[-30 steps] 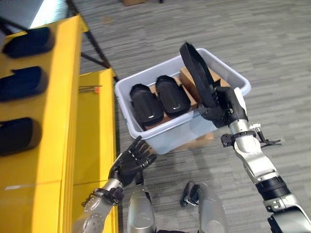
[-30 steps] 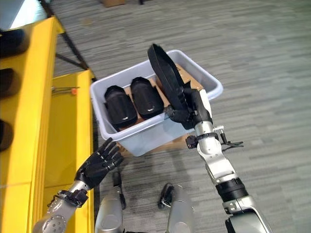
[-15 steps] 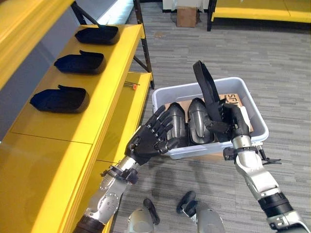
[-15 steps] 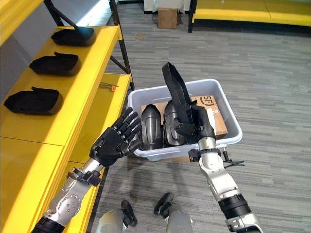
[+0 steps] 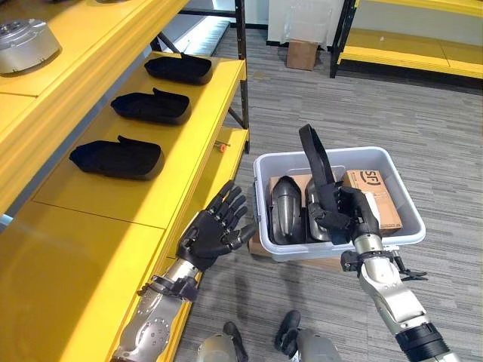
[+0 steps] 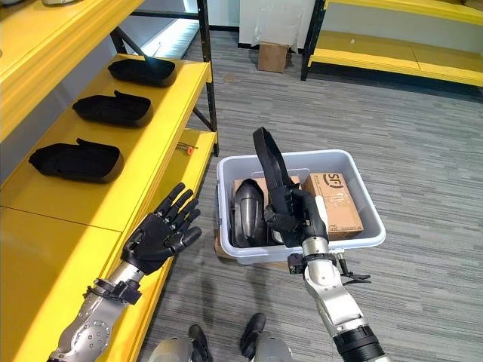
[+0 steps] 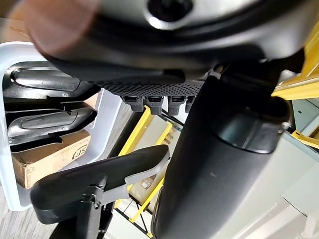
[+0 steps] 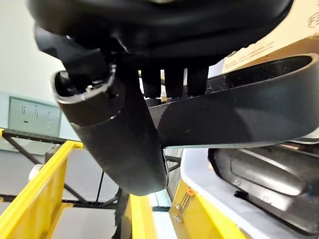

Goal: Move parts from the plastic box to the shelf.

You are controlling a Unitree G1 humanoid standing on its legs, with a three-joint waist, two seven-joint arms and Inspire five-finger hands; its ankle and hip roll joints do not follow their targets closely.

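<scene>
A grey plastic box (image 5: 411,215) stands on the floor to the right of a yellow shelf (image 5: 151,192). Two black parts (image 5: 287,207) lie in it beside a cardboard carton (image 5: 373,192). My right hand (image 5: 355,215) is shut on a long black part (image 5: 313,158), held upright over the box's middle. In the right wrist view its fingers and thumb curl round that part (image 8: 239,114). My left hand (image 5: 211,234) is open with spread fingers, between the shelf's edge and the box, touching neither. Three black parts (image 5: 117,157) (image 5: 151,107) (image 5: 179,69) lie in a row on the shelf.
A silver round part (image 5: 23,41) sits on the upper shelf board. A small orange-tipped thing (image 5: 220,146) lies on the lower board. A cardboard box (image 5: 302,53) and another yellow rack (image 5: 407,45) stand at the back. Grey carpet surrounds the plastic box.
The camera has tilted up, so more of the shelf shows. My right hand still holds the black part over the box. My open left hand now stands further left of the box.
</scene>
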